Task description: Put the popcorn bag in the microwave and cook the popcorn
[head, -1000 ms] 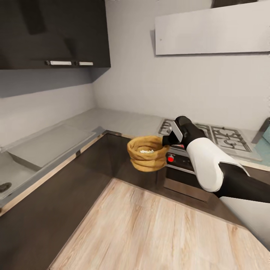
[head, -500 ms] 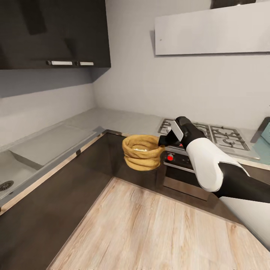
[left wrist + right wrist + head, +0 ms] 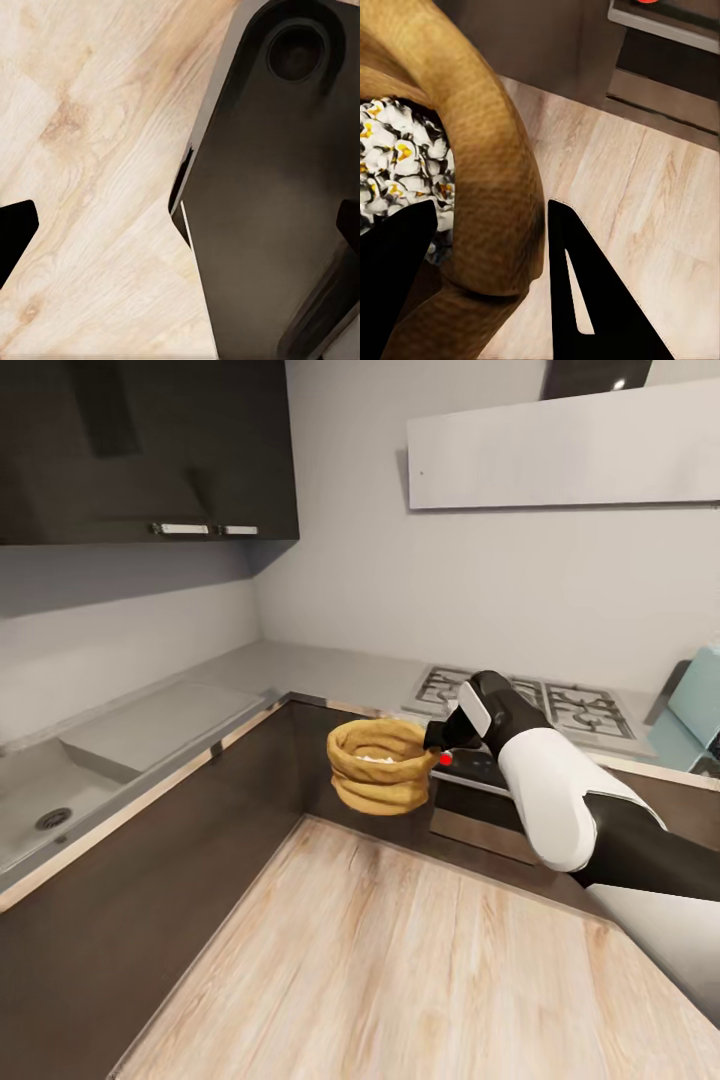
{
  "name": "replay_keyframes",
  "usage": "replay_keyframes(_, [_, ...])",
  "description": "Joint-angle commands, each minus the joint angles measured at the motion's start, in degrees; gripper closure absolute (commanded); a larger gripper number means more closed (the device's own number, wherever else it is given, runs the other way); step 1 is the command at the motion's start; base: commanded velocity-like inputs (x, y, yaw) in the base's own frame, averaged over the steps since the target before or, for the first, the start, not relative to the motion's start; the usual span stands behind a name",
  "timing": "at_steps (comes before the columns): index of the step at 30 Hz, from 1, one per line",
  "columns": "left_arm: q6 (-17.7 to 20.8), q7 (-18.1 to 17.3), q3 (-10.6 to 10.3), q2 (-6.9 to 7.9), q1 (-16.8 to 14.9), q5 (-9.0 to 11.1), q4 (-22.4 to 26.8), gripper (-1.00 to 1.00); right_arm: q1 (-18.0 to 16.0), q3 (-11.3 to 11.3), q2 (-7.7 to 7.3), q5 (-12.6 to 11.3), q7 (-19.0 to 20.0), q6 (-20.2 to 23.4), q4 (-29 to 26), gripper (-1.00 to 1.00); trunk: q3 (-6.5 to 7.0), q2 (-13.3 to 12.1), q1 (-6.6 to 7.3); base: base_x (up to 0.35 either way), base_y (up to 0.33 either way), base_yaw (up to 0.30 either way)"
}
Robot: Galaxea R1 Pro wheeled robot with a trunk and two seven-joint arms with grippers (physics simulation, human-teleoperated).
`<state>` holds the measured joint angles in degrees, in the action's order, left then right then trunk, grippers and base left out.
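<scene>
While right gripper (image 3: 487, 285) pinches popcorn bag (image 3: 380, 767) rim, kernels inside, pickup judged done; transfer to microwave (image 3: 700, 695) and heating remain.

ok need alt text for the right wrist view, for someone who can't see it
Two dark gripper fingers pinch the rolled rim of a tan popcorn bag, one inside the mouth and one outside. White popcorn with yellow specks fills the bag. Below lies a pale wood floor, with dark cabinet fronts beyond.
</scene>
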<state>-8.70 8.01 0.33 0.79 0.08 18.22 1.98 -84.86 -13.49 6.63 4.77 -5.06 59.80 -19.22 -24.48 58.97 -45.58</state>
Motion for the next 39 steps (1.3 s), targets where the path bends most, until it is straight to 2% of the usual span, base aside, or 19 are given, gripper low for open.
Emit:
replay_keyframes(1, [-0.1, 0.1, 0.0, 0.0, 0.0, 0.2, 0.1, -1.0, 0.0, -0.5, 0.05, 0.4, -0.1, 0.2, -0.1, 1.0, -0.06, 0.0, 0.03, -0.346, 0.0, 0.0])
replay_keyframes(5, [-0.1, 0.1, 0.0, 0.02, 0.0, 0.2, 0.1, -1.0, 0.0, -0.5, -0.55, 0.2, 0.0, 0.2, -0.6, 1.0, -0.06, 0.0, 0.03, -0.346, 0.0, 0.0])
replay_keyframes(31, [-0.1, 0.1, 0.1, 0.05, 0.0, 0.2, 0.1, -1.0, 0.0, -0.4, -0.8, 0.6, -0.4, 0.2, -0.4, 1.0, -0.06, 0.0, 0.03, -0.346, 0.0, 0.0])
replay_keyframes(39, [-0.1, 0.1, 0.2, 0.21, 0.0, 0.3, 0.1, -1.0, 0.0, -0.4, -2.83, 0.5, -0.6, 0.2, -0.2, 1.0, -0.06, 0.0, 0.03, -0.184, 0.0, -0.164])
